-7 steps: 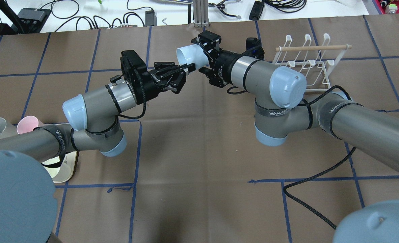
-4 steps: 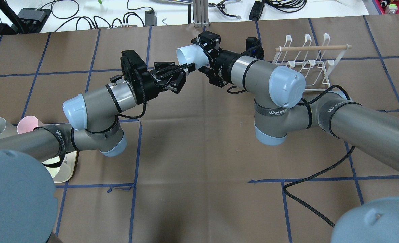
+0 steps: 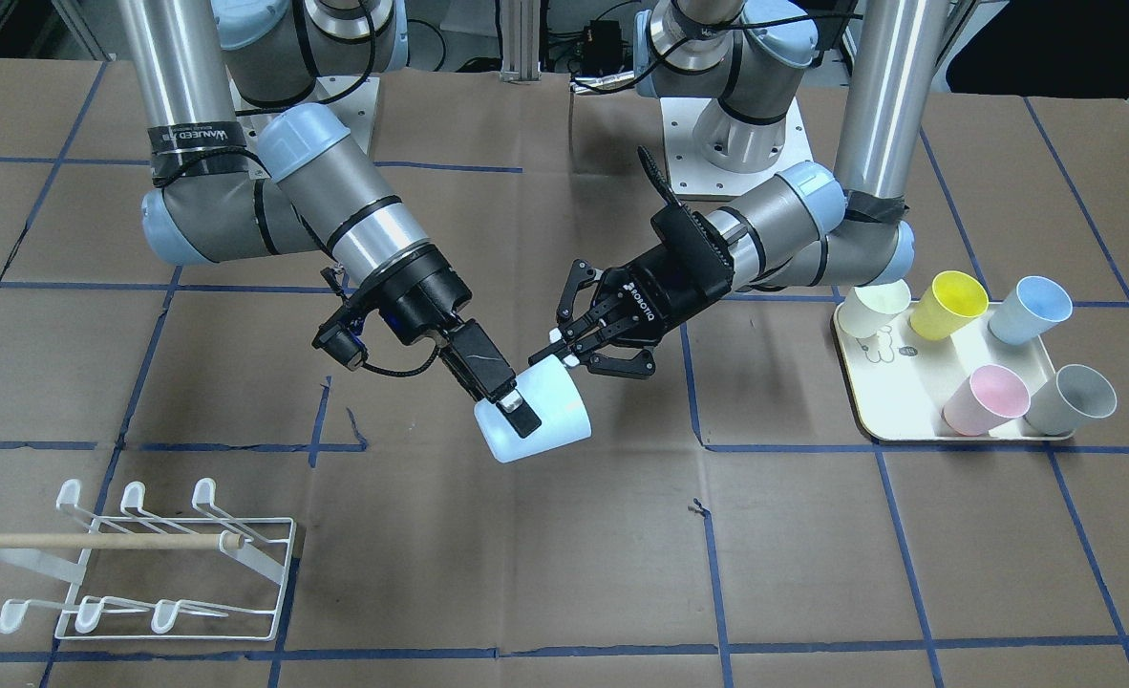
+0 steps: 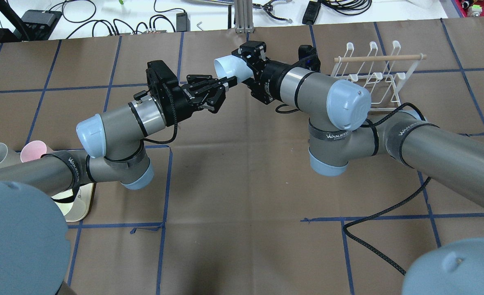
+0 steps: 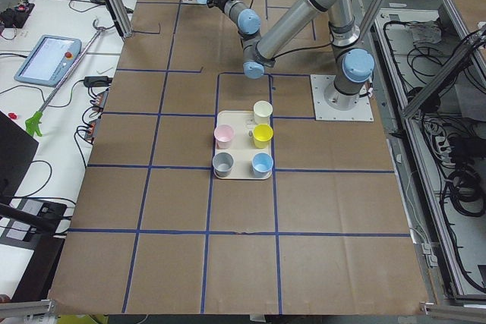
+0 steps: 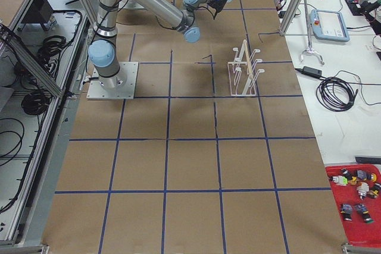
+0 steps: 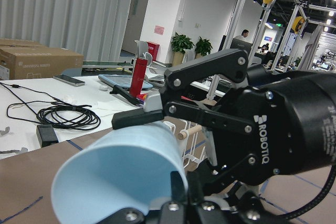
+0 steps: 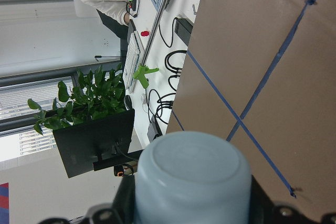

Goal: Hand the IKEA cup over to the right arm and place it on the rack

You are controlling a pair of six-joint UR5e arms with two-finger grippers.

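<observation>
A pale blue cup (image 3: 553,409) hangs on its side above the table's middle, between both grippers. My left gripper (image 3: 562,352) is shut on the cup's rim, one finger inside the mouth. My right gripper (image 3: 524,413) is shut on the cup's body near its base. In the overhead view the cup (image 4: 229,67) lies between the left gripper (image 4: 227,83) and the right gripper (image 4: 244,67). The right wrist view shows the cup's base (image 8: 191,177) between its jaws. The left wrist view shows the cup's mouth (image 7: 115,177). The white wire rack (image 3: 144,564) stands beyond the right arm, empty.
A cream tray (image 3: 894,420) near the left arm's base holds several cups: cream, yellow (image 3: 948,304), blue, pink and grey. A black cable (image 4: 381,213) loops on the table under the right arm. Blue tape lines cross the brown table cover.
My right gripper's fingers have closed in on the cup's body. The left gripper and the cup have stayed in place.
</observation>
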